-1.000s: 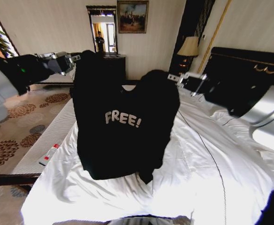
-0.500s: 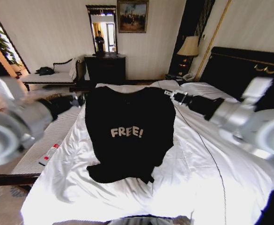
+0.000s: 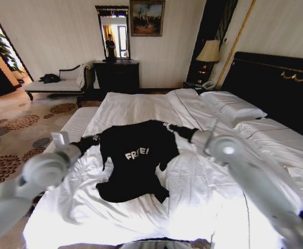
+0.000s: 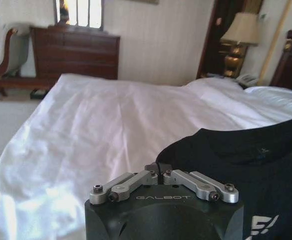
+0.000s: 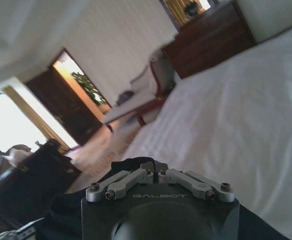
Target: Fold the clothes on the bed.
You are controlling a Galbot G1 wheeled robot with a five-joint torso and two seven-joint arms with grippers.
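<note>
Head view: the T-shirt [image 3: 135,155] lies low over the bed [image 3: 203,202], chest up, with white "FREE!" lettering across the front. Its lower hem is bunched on the sheet nearer the robot, and its shoulders are stretched between the two arms. The left gripper [image 3: 94,139] pinches the left shoulder corner and the right gripper [image 3: 171,127] pinches the right one; both look closed on the cloth.

From the left wrist, "GALBOT" is printed on the black gripper body, and the fingers of the left gripper [image 4: 158,169] meet on a black fold of the T-shirt [image 4: 245,165]; part of the white lettering shows at the edge. That camera also takes in the smooth white sheet [image 4: 111,125] beyond, a dark dresser [image 4: 76,52] and a lamp [image 4: 240,30], seen far closer than from the head.

On the right wrist, the same "GALBOT" mark appears, with the right gripper [image 5: 155,167] closed on black cloth [image 5: 136,162], and a chaise [image 5: 136,97] by the wall.
</note>
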